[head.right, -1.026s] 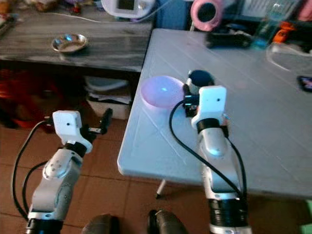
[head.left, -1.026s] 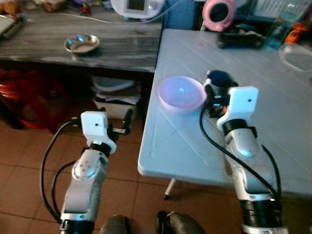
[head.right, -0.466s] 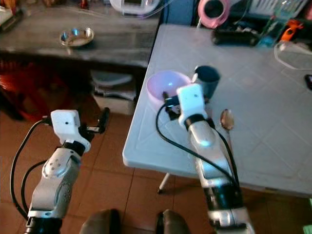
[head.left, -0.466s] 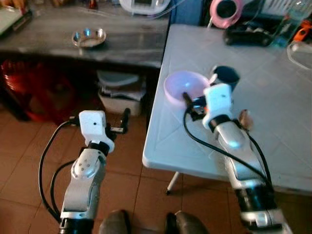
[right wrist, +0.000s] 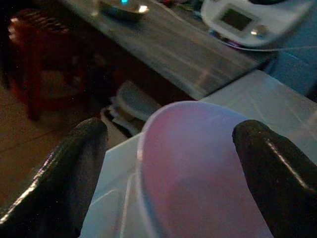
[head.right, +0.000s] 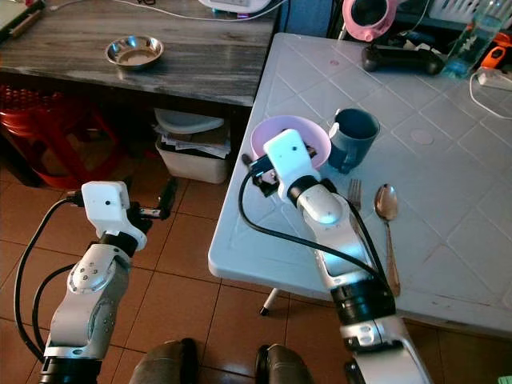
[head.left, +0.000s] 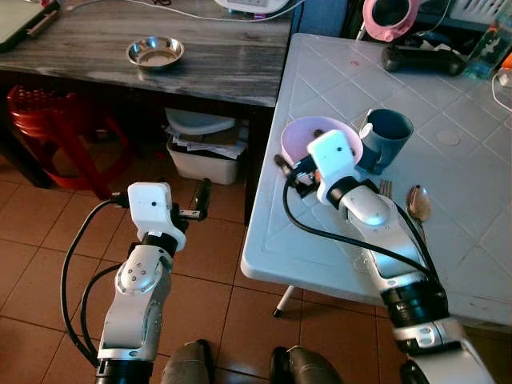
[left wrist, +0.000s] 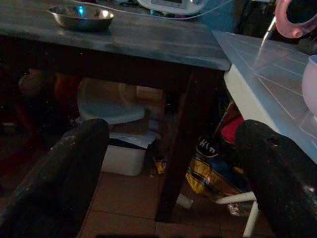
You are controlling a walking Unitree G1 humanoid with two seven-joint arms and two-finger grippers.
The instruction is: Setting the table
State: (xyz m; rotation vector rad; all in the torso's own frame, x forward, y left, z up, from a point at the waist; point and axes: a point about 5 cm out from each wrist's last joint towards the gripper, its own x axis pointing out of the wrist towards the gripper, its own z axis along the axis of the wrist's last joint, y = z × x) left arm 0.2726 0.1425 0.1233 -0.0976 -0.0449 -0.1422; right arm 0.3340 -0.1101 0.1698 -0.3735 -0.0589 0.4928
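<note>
A pink bowl [head.left: 313, 134] stands near the left edge of the white table [head.left: 336, 244], with a dark blue mug [head.left: 386, 138] touching its right side. A fork [head.left: 385, 189] and a spoon [head.left: 418, 202] lie just nearer than the mug. My right gripper [head.left: 291, 166] is low at the bowl's near rim, open. In the right wrist view the bowl [right wrist: 208, 163] sits between the two spread fingers [right wrist: 79, 168]. My left gripper [head.left: 200, 202] hangs open over the floor left of the table, nothing between its fingers [left wrist: 64, 173].
A dark wooden side table [head.left: 96, 40] at the back left holds a steel dish [head.left: 155, 53]. Under it are a red stool [head.left: 40, 112] and a white tub [head.left: 204, 156]. A black controller [head.left: 420, 58] and a pink object [head.left: 392, 12] lie at the table's far end.
My right arm has swung left, from beside the mug to the bowl's near rim. The head view has shifted too. The left arm has stayed where it was.
</note>
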